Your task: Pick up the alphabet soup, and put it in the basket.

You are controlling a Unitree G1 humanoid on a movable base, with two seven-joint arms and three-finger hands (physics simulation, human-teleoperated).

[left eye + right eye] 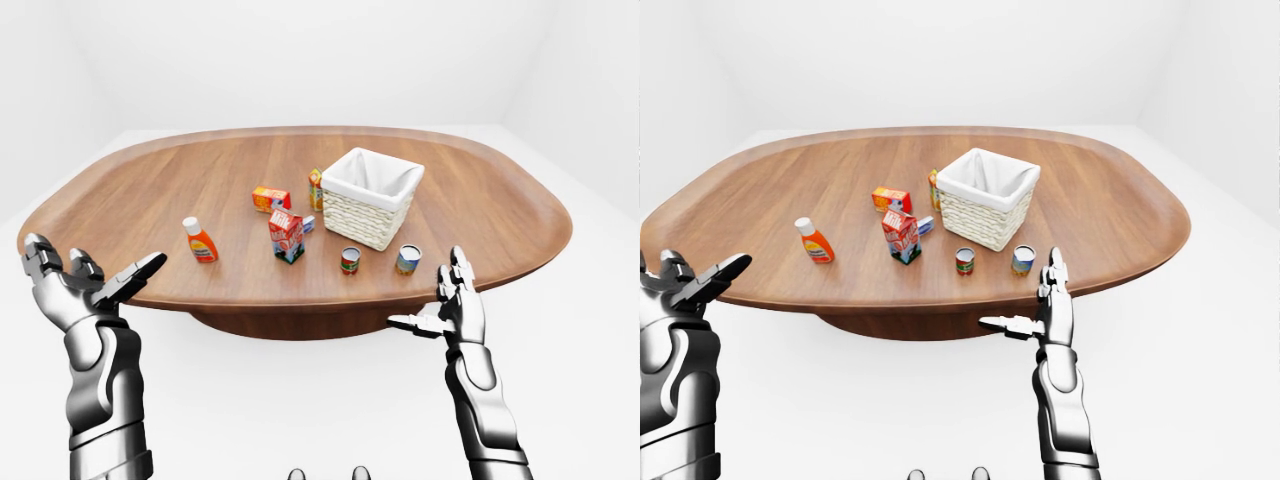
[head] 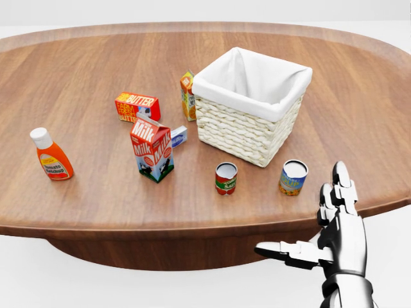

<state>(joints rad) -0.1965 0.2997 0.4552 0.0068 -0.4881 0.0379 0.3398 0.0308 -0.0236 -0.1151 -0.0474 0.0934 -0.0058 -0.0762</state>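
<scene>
**Inspector:** Where is the alphabet soup, and why is your hand parked there?

**Operator:** I take the blue-and-yellow alphabet soup (image 2: 293, 177) to be the can standing upright near the table (image 2: 77, 212) edge, just below the basket (image 2: 247, 106). My right hand (image 2: 334, 232) hangs beside it, fingers spread, thumb out, holding nothing, lined up for a side grasp. Left hand (image 1: 80, 290) is spread too, well apart.

**Inspector:** Surfaces?

**Operator:** Smooth cylinder, metal lid; woven wicker, white cloth liner; polished wood.
</scene>
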